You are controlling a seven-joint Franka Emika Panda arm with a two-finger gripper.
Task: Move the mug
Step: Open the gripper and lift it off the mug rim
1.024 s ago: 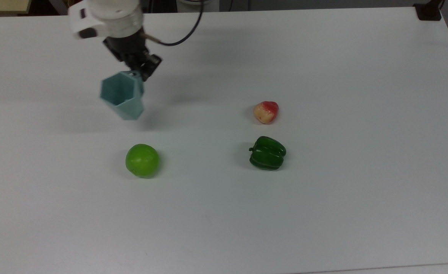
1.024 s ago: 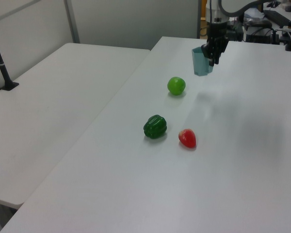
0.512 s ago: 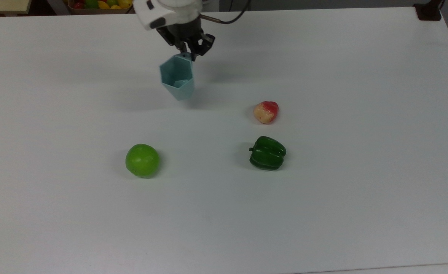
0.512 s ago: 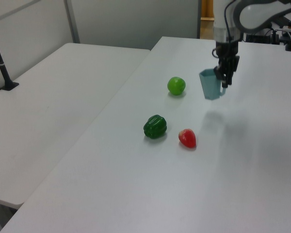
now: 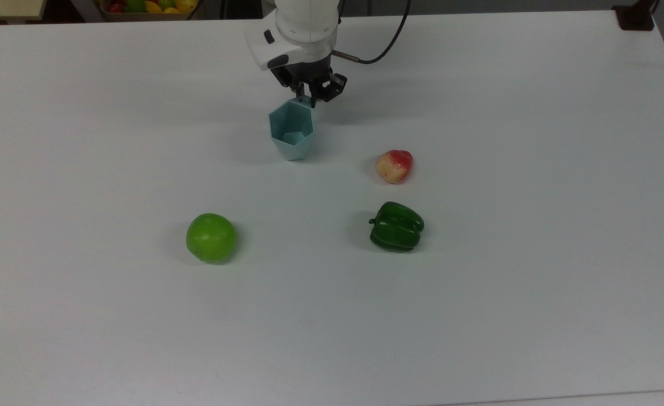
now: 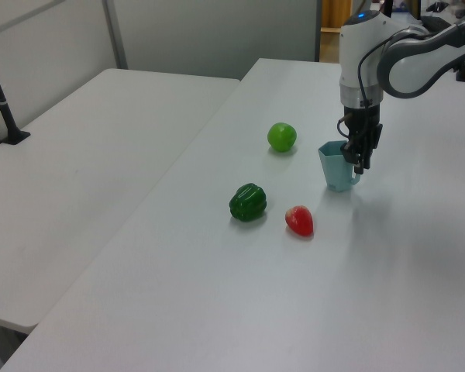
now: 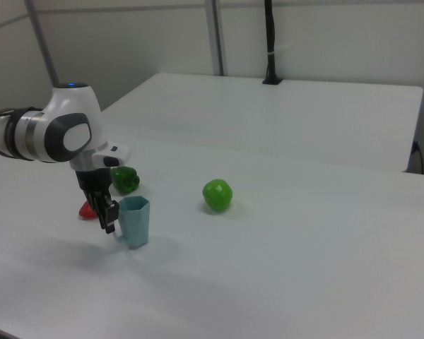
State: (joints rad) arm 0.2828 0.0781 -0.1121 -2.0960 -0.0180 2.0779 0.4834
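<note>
The pale teal faceted mug [image 5: 292, 133] stands upright, mouth up, at or just above the white table [image 5: 506, 310], left of a red-and-yellow fruit in the top view. My gripper [image 5: 308, 100] comes down from above and is shut on the mug's far side, where the handle is. In the left view the mug [image 6: 337, 166] sits just left of the gripper [image 6: 360, 163]. From the right view, the gripper [image 7: 111, 222] pinches the left side of the mug [image 7: 135, 221]. Whether the mug's base touches the table I cannot tell.
A red-and-yellow fruit [image 5: 394, 166] lies right of the mug in the top view, a green pepper [image 5: 396, 226] below it and a green apple [image 5: 210, 237] at lower left. A fruit basket [image 5: 145, 7] and a black clamp [image 5: 636, 17] sit at the far edge.
The arm has carried the mug toward the top view's right, from the far left area to beside the red-and-yellow fruit, and has lowered it close to the table. The fruits have not moved.
</note>
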